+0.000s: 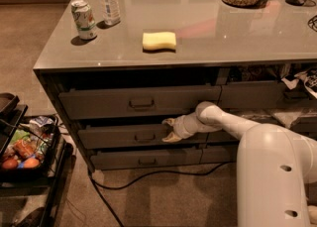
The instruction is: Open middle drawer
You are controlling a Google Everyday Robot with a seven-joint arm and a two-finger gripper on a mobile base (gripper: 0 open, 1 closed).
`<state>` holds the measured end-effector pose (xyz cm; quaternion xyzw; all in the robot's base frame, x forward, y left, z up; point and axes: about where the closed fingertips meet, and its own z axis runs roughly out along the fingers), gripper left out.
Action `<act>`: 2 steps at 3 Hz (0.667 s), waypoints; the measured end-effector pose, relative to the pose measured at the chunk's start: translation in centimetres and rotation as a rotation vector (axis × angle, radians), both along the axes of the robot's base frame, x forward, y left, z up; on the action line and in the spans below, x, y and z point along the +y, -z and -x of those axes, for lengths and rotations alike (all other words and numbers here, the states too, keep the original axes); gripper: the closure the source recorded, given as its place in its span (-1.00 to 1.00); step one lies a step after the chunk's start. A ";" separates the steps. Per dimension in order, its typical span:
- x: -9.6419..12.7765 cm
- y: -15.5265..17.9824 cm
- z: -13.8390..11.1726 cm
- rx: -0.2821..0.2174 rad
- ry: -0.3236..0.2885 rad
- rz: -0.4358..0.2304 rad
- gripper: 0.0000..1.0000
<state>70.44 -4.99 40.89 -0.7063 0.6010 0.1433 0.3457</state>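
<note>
White arm casing is seen nearest, reaching left to the gripper. Its fingers are spread, with nothing clasped, just right of the handle on the middle drawer — set between two others. Approach is judged under way; next the handle must be caught and drawn outward.

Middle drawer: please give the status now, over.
Gripper against middle drawer front, just beside its handle. Drawer nearly closed, inside not visible. Black cable on floor below, apart from the drawer.

Dim warm light, glare on countertop; gripper at middle drawer seems shadowed.
</note>
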 end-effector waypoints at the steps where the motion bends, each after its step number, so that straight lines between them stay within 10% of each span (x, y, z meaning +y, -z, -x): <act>1: 0.0 0.0 0.0 0.000 0.000 0.000 0.18; 2: 0.0 0.0 -0.3 0.000 0.000 0.000 0.16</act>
